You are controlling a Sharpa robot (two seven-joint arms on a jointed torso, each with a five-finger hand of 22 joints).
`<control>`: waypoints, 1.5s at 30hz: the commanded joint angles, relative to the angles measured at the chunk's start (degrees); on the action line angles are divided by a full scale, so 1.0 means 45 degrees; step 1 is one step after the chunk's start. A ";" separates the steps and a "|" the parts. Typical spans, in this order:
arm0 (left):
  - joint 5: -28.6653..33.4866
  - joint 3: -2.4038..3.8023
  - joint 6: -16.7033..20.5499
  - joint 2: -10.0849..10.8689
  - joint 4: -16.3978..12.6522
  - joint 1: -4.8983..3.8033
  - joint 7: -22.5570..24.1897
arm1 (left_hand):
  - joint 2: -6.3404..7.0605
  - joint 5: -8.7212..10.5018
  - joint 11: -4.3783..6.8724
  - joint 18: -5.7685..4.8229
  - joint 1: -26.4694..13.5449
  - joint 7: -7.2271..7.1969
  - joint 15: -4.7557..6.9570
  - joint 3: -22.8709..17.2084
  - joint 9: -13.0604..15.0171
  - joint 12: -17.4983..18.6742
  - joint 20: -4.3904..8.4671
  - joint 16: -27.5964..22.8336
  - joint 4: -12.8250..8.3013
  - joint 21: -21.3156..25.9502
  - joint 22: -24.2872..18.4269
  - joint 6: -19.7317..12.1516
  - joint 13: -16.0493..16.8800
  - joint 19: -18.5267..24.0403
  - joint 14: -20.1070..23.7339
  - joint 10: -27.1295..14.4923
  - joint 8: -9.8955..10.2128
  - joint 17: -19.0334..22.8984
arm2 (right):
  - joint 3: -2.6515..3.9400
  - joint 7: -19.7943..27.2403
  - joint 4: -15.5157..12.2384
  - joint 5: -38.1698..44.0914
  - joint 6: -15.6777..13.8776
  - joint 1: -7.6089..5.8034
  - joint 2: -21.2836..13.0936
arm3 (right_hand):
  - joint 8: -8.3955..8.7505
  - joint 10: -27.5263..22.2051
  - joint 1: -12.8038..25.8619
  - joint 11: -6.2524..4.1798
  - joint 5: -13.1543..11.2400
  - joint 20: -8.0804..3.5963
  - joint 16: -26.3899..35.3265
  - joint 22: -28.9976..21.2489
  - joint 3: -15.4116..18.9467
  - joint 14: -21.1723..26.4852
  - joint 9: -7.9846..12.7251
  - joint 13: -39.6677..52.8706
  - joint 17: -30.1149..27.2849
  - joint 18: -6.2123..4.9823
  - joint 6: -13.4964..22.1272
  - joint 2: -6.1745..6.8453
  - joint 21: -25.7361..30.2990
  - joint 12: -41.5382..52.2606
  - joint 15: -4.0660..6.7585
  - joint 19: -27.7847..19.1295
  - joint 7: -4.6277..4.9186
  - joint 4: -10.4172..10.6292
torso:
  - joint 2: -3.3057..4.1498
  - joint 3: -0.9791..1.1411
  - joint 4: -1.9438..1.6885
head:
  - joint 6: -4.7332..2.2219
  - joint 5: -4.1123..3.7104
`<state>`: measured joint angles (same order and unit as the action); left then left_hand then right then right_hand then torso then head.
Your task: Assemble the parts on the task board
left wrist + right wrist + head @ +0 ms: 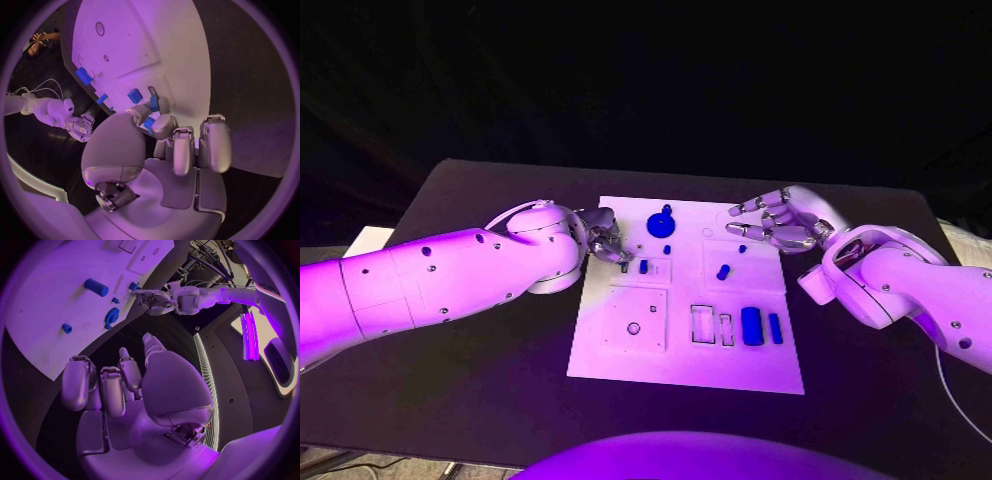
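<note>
Nearest to us in the head view, the task board lies flat at the centre of the black table. Low on the board's right we see two upright blue bars side by side, next to pale rectangular slots; a square plate with a small hole sits to their left. Higher up: a round blue part with a knob, a small blue peg below it, a short blue cylinder right of centre. Our left hand sits over the board's left edge at mid-frame, fingertips down at a small blue piece; in the left wrist view the thumb and a finger close around a small blue part, so we read it as pinched. Our right hand hovers at the board's upper right corner, fingers curled loosely and apart, holding nothing; the right wrist view shows the fingers clear above the table beside the board.
</note>
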<state>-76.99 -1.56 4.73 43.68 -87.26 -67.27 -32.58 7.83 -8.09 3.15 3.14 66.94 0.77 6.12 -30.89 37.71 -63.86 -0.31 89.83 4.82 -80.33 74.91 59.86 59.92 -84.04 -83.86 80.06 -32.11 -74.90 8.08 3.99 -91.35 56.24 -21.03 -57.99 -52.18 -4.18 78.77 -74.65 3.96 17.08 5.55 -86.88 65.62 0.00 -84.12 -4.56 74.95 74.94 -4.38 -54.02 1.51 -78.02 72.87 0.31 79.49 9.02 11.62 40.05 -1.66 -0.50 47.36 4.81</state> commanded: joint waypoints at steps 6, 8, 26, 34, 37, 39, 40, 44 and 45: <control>-0.0126 -0.0040 -0.0656 -0.0041 0.0048 0.0099 -0.0122 | -0.0208 -0.0027 0.0047 -0.0146 0.0316 -0.0069 -0.0010 -0.0693 -0.0014 -0.0006 0.0022 0.0039 -0.0754 -0.0017 0.1328 -0.0006 0.0014 -0.0662 -0.1365 0.0081 0.0020 -0.3355 | -0.0002 0.0057 -0.0008 0.0031 0.0167 0.0020 0.0012 | -0.0072 -0.0078 -0.0008 0.0014 0.0067 -0.0008 0.0074 -0.0018 0.0072 -0.1008 -0.0014 0.0273 0.2097 -0.0090 -0.0107 -0.0112 0.0065 -0.0038 0.0021 -0.0081 -0.0001 0.0036 | -0.0007 0.0013 -0.0010 | 0.0036 0.0006; -0.0126 -0.0040 -0.0710 -0.0042 0.0030 0.0104 -0.0116 | -0.0208 -0.0027 0.0047 -0.0146 0.0316 -0.0069 -0.0010 -0.0693 -0.0014 -0.0006 0.0022 0.0039 -0.0754 -0.0017 0.1328 -0.0006 0.0014 -0.0662 -0.1365 0.0081 0.0020 -0.3355 | -0.0002 0.0059 -0.0008 0.0030 0.0171 0.0021 0.0013 | -0.0072 -0.0078 -0.0008 0.0014 0.0067 -0.0008 0.0074 -0.0018 0.0072 -0.1008 -0.0014 0.0273 0.2097 -0.0090 -0.0107 -0.0112 0.0065 -0.0038 0.0021 -0.0081 -0.0001 0.0036 | -0.0009 0.0013 -0.0006 | 0.0037 0.0007; 0.0076 -0.0036 -0.1116 0.0110 -0.0203 0.0129 -0.0100 | -0.0152 0.0006 0.0062 -0.0147 0.0389 -0.0093 -0.0006 -0.0740 -0.0004 -0.0127 0.0021 0.0039 -0.0820 -0.0022 0.1338 0.0011 0.0153 -0.0669 -0.1365 0.0146 0.0008 -0.3355 | -0.0003 0.0057 -0.0013 0.0020 0.0204 0.0027 -0.0019 | -0.0073 -0.0067 -0.0002 0.0013 0.0093 -0.0009 0.0077 -0.0010 0.0092 -0.1008 -0.0015 0.0282 0.2093 -0.0088 -0.0111 -0.0133 0.0062 -0.0021 0.0022 -0.0075 -0.0003 0.0059 | -0.0003 0.0009 -0.0008 | 0.0082 -0.0031; 0.0074 -0.0033 -0.1190 0.0156 -0.0253 0.0137 -0.0068 | -0.0139 0.0008 0.0062 -0.0148 0.0386 -0.0094 -0.0007 -0.0742 -0.0002 -0.0113 0.0020 0.0039 -0.0821 -0.0022 0.1339 0.0018 0.0137 -0.0670 -0.1365 0.0144 0.0005 -0.3355 | -0.0004 0.0047 0.0029 0.0020 0.0223 0.0029 -0.0022 | -0.0073 -0.0067 -0.0002 0.0013 0.0093 -0.0009 0.0077 -0.0010 0.0092 -0.1008 -0.0015 0.0282 0.2093 -0.0088 -0.0111 -0.0133 0.0062 -0.0021 0.0022 -0.0075 -0.0003 0.0059 | -0.0006 0.0004 -0.0003 | 0.0096 -0.0043; 0.0074 -0.0031 -0.1178 0.0164 -0.0266 0.0138 -0.0057 | -0.0139 0.0008 0.0062 -0.0148 0.0386 -0.0094 -0.0007 -0.0742 -0.0002 -0.0113 0.0020 0.0039 -0.0821 -0.0022 0.1339 0.0018 0.0137 -0.0670 -0.1365 0.0144 0.0005 -0.3355 | -0.0004 0.0046 0.0032 0.0020 0.0225 0.0030 -0.0019 | -0.0073 -0.0067 -0.0002 0.0013 0.0093 -0.0009 0.0077 -0.0010 0.0092 -0.1008 -0.0015 0.0282 0.2093 -0.0088 -0.0111 -0.0133 0.0062 -0.0021 0.0022 -0.0075 -0.0003 0.0059 | -0.0004 0.0002 -0.0008 | 0.0105 -0.0041; 0.0074 -0.0029 -0.1151 0.0158 -0.0261 0.0138 -0.0044 | -0.0137 0.0008 0.0061 -0.0147 0.0384 -0.0094 -0.0007 -0.0743 -0.0002 -0.0108 0.0020 0.0039 -0.0819 -0.0018 0.1336 0.0021 0.0131 -0.0669 -0.1365 0.0144 0.0004 -0.3355 | -0.0004 0.0047 0.0034 0.0020 0.0222 0.0031 -0.0015 | -0.0073 -0.0067 -0.0002 0.0013 0.0093 -0.0009 0.0077 -0.0010 0.0092 -0.1008 -0.0015 0.0282 0.2093 -0.0088 -0.0111 -0.0133 0.0062 -0.0021 0.0022 -0.0075 -0.0003 0.0059 | -0.0008 0.0006 -0.0015 | 0.0101 -0.0045; 0.0074 -0.0029 -0.1147 0.0155 -0.0257 0.0139 -0.0041 | -0.0133 0.0011 0.0059 -0.0143 0.0368 -0.0093 -0.0008 -0.0742 -0.0001 -0.0099 0.0019 0.0039 -0.0806 -0.0004 0.1324 0.0030 0.0121 -0.0665 -0.1365 0.0144 0.0001 -0.3355 | -0.0004 0.0048 0.0034 0.0020 0.0221 0.0031 -0.0012 | -0.0073 -0.0067 -0.0002 0.0013 0.0093 -0.0009 0.0077 -0.0010 0.0092 -0.1008 -0.0015 0.0282 0.2093 -0.0088 -0.0111 -0.0133 0.0062 -0.0021 0.0022 -0.0075 -0.0003 0.0059 | -0.0012 0.0007 -0.0013 | 0.0098 -0.0046; 0.0144 -0.0026 -0.1156 0.0143 -0.0224 0.0138 -0.0055 | -0.0079 0.0029 0.0054 -0.0142 0.0190 -0.0100 -0.0018 -0.0691 0.0004 -0.0102 0.0011 0.0039 -0.0661 0.0010 0.1319 0.0083 0.0126 -0.0665 -0.1365 0.0167 -0.0016 -0.3355 | -0.0004 0.0050 0.0034 0.0020 0.0220 0.0031 -0.0009 | -0.0073 -0.0067 -0.0002 0.0013 0.0093 -0.0009 0.0077 -0.0010 0.0092 -0.1008 -0.0015 0.0282 0.2093 -0.0088 -0.0111 -0.0133 0.0062 -0.0021 0.0022 -0.0075 -0.0003 0.0059 | -0.0009 0.0005 -0.0005 | 0.0110 -0.0044; 0.0172 -0.0026 -0.1160 0.0140 -0.0211 0.0138 -0.0064 | -0.0033 0.0038 0.0061 -0.0144 0.0060 -0.0116 -0.0019 -0.0622 0.0008 -0.0106 0.0007 0.0039 -0.0557 0.0005 0.1328 0.0110 0.0130 -0.0668 -0.1365 0.0178 -0.0026 -0.3355 | -0.0004 0.0050 0.0034 0.0020 0.0219 0.0031 -0.0009 | -0.0073 -0.0067 -0.0002 0.0013 0.0093 -0.0009 0.0077 -0.0010 0.0092 -0.1008 -0.0015 0.0282 0.2093 -0.0088 -0.0111 -0.0133 0.0062 -0.0021 0.0022 -0.0075 -0.0003 0.0059 | -0.0006 0.0008 -0.0005 | 0.0117 -0.0043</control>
<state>-77.00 -1.38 1.92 44.28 -88.40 -67.06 -32.39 8.20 -7.93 3.28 3.13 67.31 0.70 6.12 -30.90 37.74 -64.13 -0.31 89.83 4.82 -80.32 74.91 59.79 60.50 -84.04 -83.86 80.38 -32.12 -74.93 8.07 4.00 -91.17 56.18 -20.86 -57.91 -52.25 -4.18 78.77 -74.65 3.96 17.30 5.55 -86.89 65.62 0.23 -84.12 -4.53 74.96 74.91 -4.39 -54.02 1.51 -78.02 72.87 0.31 79.49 9.02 11.86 40.02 -1.64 -0.53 47.83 4.60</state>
